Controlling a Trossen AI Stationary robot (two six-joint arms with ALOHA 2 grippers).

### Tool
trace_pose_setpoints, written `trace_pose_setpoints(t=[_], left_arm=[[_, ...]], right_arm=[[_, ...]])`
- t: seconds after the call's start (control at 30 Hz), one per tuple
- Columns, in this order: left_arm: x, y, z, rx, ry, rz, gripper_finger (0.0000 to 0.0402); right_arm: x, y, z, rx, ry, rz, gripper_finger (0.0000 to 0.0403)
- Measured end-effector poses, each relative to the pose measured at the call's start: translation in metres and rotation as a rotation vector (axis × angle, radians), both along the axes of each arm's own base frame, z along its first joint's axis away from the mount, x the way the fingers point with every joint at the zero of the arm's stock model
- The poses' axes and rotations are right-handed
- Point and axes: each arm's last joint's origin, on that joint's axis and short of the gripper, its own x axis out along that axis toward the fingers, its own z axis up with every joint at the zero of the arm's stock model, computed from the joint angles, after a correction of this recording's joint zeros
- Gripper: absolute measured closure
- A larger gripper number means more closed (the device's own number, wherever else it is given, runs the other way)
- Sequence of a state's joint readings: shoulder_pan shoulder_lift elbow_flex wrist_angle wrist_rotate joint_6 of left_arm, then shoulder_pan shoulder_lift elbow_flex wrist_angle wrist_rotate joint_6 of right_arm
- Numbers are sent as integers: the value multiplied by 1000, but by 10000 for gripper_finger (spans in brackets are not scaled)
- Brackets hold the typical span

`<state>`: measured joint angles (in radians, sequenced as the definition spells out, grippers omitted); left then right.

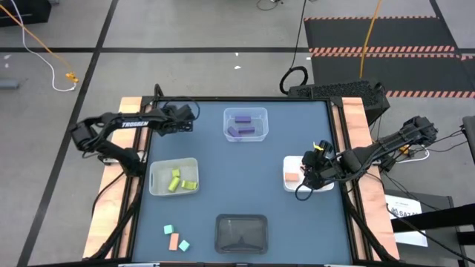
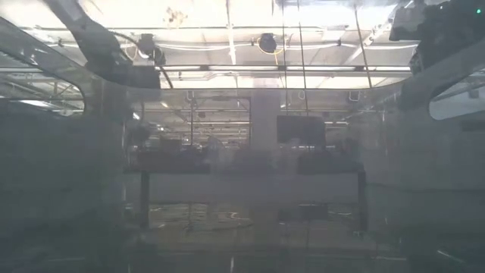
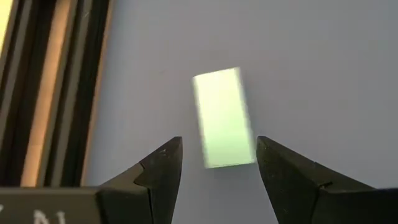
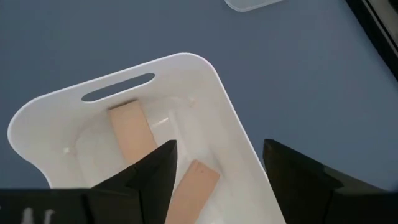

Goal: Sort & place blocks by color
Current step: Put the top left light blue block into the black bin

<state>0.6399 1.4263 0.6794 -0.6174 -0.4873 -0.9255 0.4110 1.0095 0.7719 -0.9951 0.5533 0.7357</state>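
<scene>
Between my left gripper's [image 3: 217, 165] spread fingers lies a pale green bar [image 3: 224, 117] on the bare mat, touching neither finger; nothing is held. From above, that gripper [image 1: 185, 117] sits at the table's far left corner, and the bar under it is hidden there.

My right gripper [image 4: 217, 171] hangs open over the white tray [image 4: 233, 146], empty. Below it two salmon bars lie in the tray, one [image 4: 132, 134] by the handle slot, the other [image 4: 193, 186] nearer my fingers. From above, this gripper [image 1: 315, 167] covers much of the white tray [image 1: 291, 162], with a salmon block [image 1: 292, 178] showing.

At the near edge, two cyan blocks [image 1: 168, 230] [image 1: 184, 244] and a salmon one [image 1: 174, 242] sit loose beside the black tray [image 1: 241, 233]. Farther on, yellow-green blocks [image 1: 178, 180] lie in the translucent tray [image 1: 157, 182]. Farthest, purple blocks [image 1: 243, 124] rest in the clear tray [image 1: 261, 119].
</scene>
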Motion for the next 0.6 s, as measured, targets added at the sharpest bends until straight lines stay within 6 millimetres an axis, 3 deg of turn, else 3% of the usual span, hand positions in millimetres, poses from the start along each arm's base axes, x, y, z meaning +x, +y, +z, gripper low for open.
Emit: trace_pose_setpoints(t=[0.23, 0.6], left_arm=[[-3, 5, -12, 0, -57, 9, 195], [-2, 8, -11, 25, -74, 5, 195]], right_arm=[[0, 0, 0, 0, -1, -1, 174], [2, 1, 1, 11, -26, 0, 174]])
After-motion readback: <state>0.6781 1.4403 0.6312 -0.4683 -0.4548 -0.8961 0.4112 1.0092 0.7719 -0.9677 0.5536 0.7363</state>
